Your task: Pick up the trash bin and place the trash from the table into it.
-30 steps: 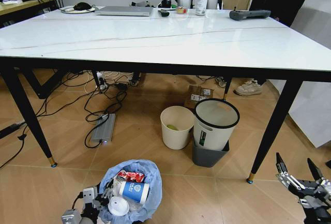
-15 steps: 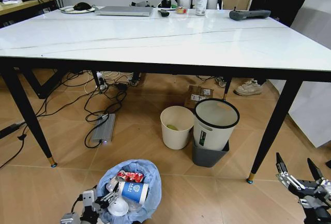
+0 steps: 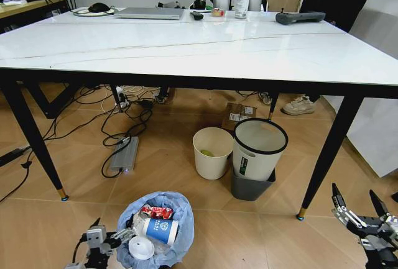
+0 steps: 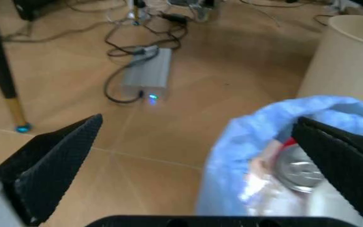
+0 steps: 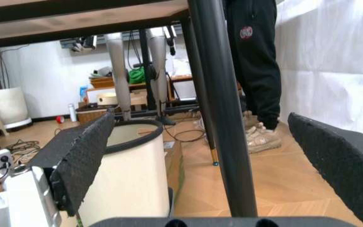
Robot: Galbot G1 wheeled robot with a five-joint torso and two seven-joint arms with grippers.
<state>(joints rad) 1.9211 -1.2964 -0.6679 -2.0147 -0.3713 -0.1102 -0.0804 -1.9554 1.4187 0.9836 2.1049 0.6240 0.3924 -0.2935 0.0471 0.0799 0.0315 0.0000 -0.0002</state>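
The trash bin (image 3: 155, 228) stands on the floor in front of the table (image 3: 186, 45), its crinkled light-blue bag bulging over the rim. Inside lie pieces of trash: a blue-white paper cup (image 3: 163, 230), a white lid (image 3: 142, 248) and a red drink can. My left gripper (image 3: 118, 237) is low at the bin's left side and open. In the left wrist view the left gripper (image 4: 197, 120) has the bag's rim (image 4: 263, 137) close to one of its fingers. My right gripper (image 3: 356, 202) hangs open near the floor at the far right, holding nothing.
A cream bin (image 3: 212, 151) and a white bin with a black rim (image 3: 258, 148) stand under the table. Cables and a grey power box (image 3: 124, 154) lie on the floor. A black table leg (image 5: 222, 118) stands right before the right gripper (image 5: 200, 117). A laptop (image 3: 149, 13) lies on the tabletop.
My left gripper has risen a little and is still at the bin's rim. The bin stays on the floor. The right arm has not moved.
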